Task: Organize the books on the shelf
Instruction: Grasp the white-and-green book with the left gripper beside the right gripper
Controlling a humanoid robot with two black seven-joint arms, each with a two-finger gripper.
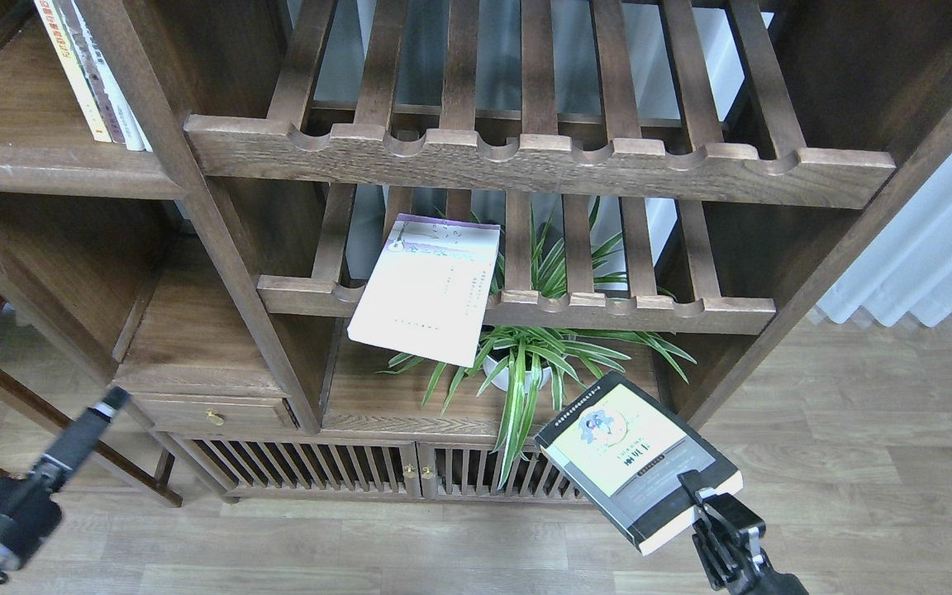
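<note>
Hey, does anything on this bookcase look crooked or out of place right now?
Yes. The thin lavender-white book lies tilted on the lower slatted rack, its corner hanging past the front rail over the potted plant, instead of standing upright like the books on the upper-left shelf.

Wood-plank floor (856, 430), white curtain (939, 256)

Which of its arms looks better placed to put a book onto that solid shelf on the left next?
Probably the right: the right gripper already clamps the thick book, though it is far from the shelf. The left gripper is nearer but holds nothing.
</note>
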